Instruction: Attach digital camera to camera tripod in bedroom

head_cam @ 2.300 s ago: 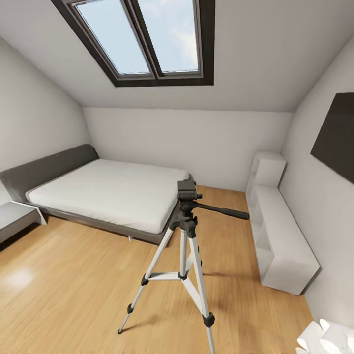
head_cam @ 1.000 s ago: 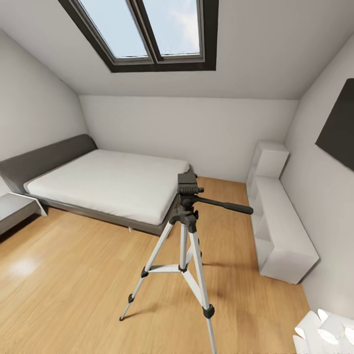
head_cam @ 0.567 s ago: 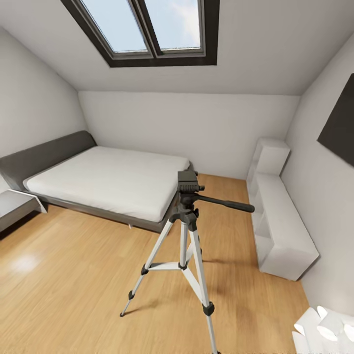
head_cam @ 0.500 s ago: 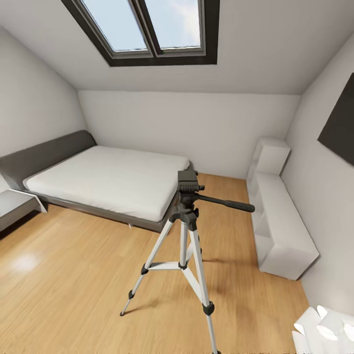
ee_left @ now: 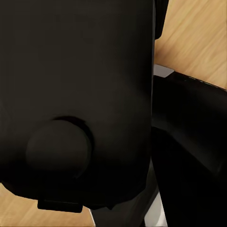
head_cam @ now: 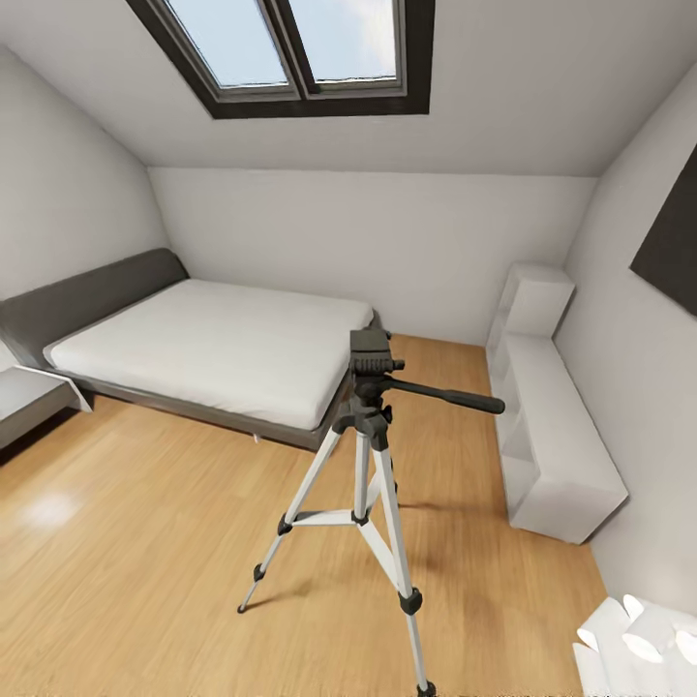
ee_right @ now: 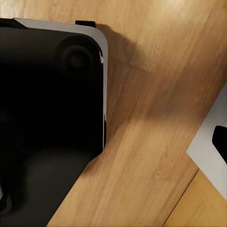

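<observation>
- Wrist views are giving us dark robot bodywork over light wood floor; we cannot tell whether either claw is wide or narrow, or how the arms are posed.
- We are judging this as the approach step: the tall silver-legged camera tripod is standing near the grey bed, its head bare.
- Next we are needing the camera in view.
</observation>
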Robot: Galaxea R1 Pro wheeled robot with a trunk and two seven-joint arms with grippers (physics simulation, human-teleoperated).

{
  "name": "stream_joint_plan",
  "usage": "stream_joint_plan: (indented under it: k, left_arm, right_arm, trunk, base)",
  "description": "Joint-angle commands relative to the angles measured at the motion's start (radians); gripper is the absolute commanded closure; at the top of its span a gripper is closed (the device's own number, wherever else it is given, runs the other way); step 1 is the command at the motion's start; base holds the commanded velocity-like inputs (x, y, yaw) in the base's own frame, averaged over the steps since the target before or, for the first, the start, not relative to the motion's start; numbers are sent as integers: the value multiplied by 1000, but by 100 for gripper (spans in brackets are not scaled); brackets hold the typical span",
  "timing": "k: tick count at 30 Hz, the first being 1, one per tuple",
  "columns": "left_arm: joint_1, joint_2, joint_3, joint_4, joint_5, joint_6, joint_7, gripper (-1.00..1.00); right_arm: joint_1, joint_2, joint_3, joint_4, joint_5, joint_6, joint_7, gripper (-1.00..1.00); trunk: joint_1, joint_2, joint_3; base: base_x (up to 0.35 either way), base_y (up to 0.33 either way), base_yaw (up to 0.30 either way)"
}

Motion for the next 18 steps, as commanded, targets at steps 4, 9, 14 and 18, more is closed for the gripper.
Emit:
stream_joint_plan:
  k: [4, 9, 14, 18]
  left_arm:
    - [-1, 0, -8, 1, 8, -3, -5, 100]
    - [-1, 0, -8, 1, 8, -3, -5, 100]
    - [-1, 0, -8, 1, 8, -3, -5, 100]
    - [-1, 0, -8, 1, 8, -3, -5, 100]
  right_arm:
    - [-1, 0, -5, 3, 9, -5, -4, -100]
    - [-2, 0, -5, 3, 9, -5, -4, -100]
    - [-2, 0, -5, 3, 9, -5, -4, -100]
    - [-1, 0, -5, 3, 9, -5, -4, -100]
  trunk:
    - [0, -2, -8]
    - [0, -2, -16]
    - [0, -2, -24]
    - [0, -2, -31]
  base:
    - [0, 0, 0]
    - [0, 0, 0]
    - [0, 0, 0]
    - [0, 0, 0]
